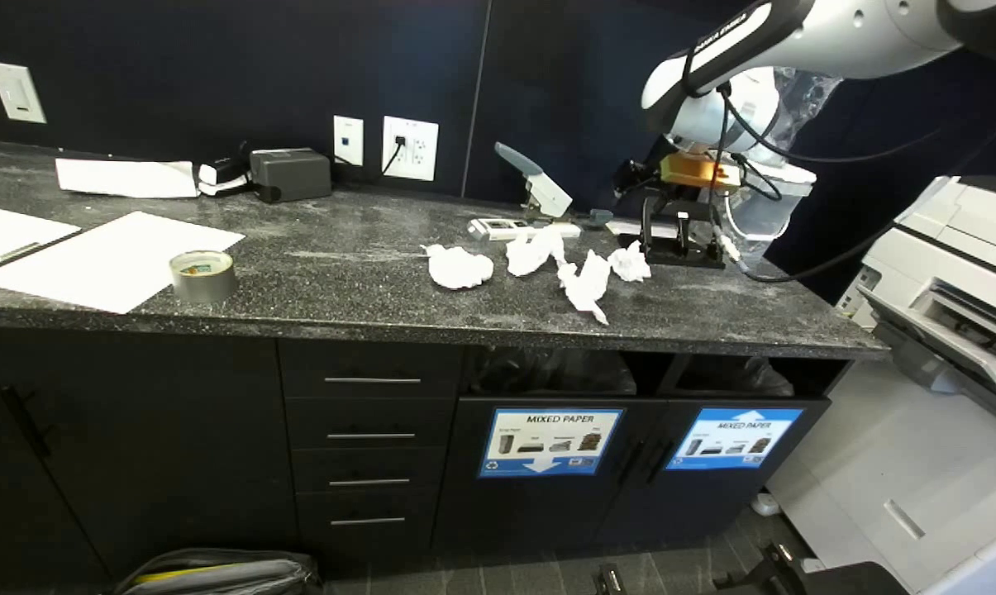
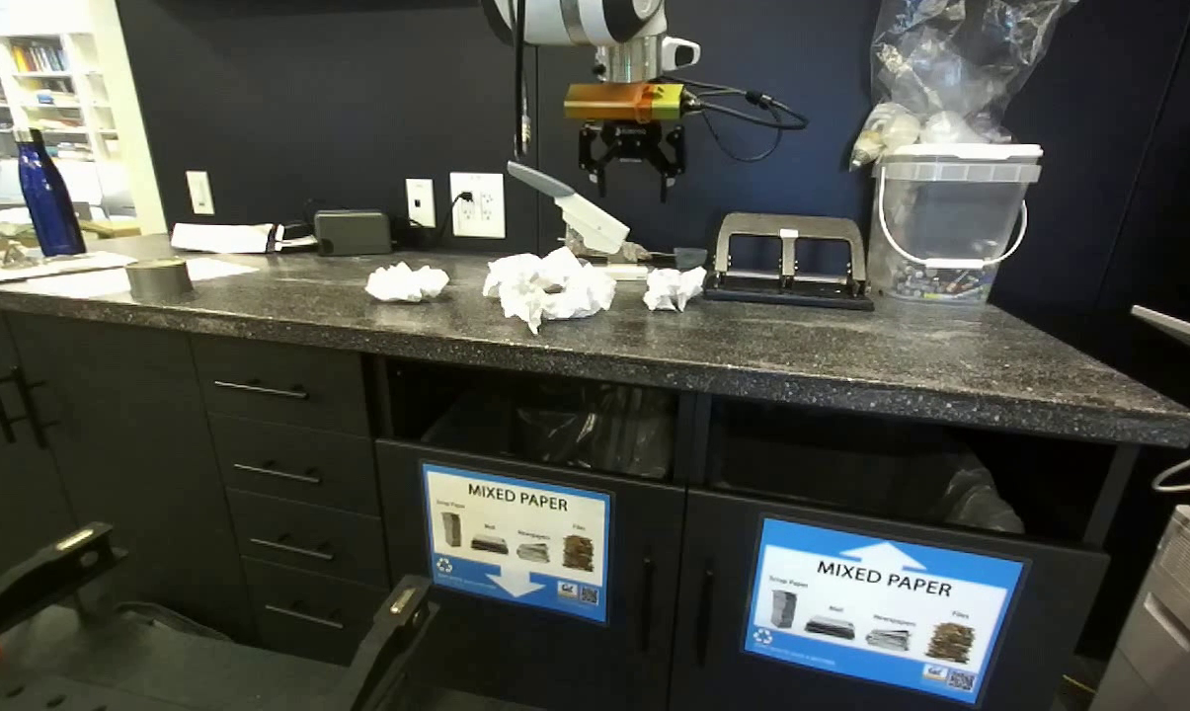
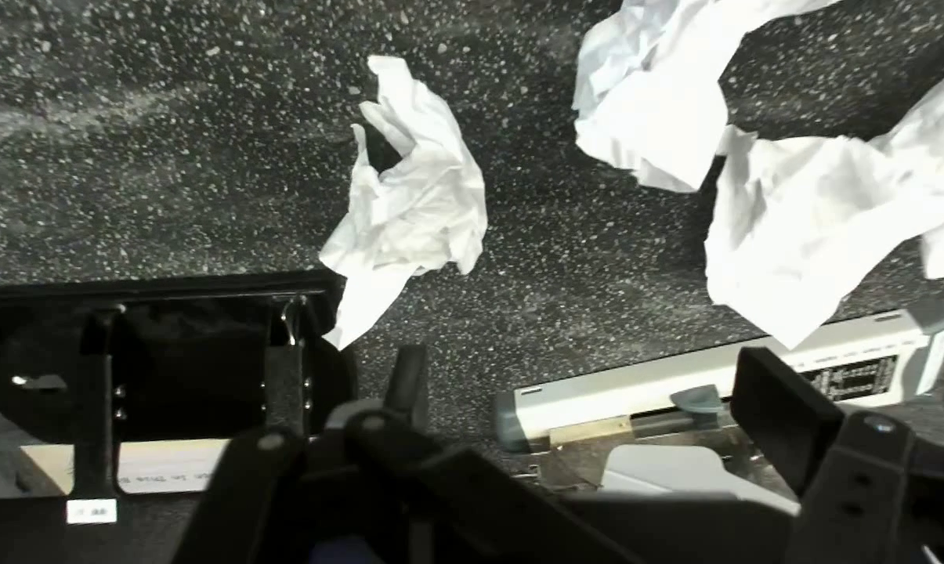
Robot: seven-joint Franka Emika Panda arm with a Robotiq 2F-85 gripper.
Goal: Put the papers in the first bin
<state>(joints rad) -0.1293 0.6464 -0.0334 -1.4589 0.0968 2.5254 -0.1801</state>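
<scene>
We are seeing the gripper (image 2: 634,188) hanging over the counter (image 1: 340,289), pointing down with its two fingers (image 3: 781,411) standing wide apart. Four crumpled papers (image 1: 587,285) are lying on the counter below it, well apart from the fingertips. In the wrist view we are finding three of them out ahead of the gripper: one paper (image 3: 421,204) is lying beyond one finger, right by the hole punch (image 2: 788,255), and two papers (image 3: 660,102) are lying close together beyond the opposite finger. In both exterior views the fourth paper (image 2: 407,283) is lying past that pair, farthest from the gripper. In the wrist view a stapler (image 3: 636,388) is showing between the spread fingers, down below them. Two bagged bins (image 2: 595,434) are sitting lower than the gripper, under the counter, behind doors bearing MIXED PAPER signs (image 2: 517,543).
</scene>
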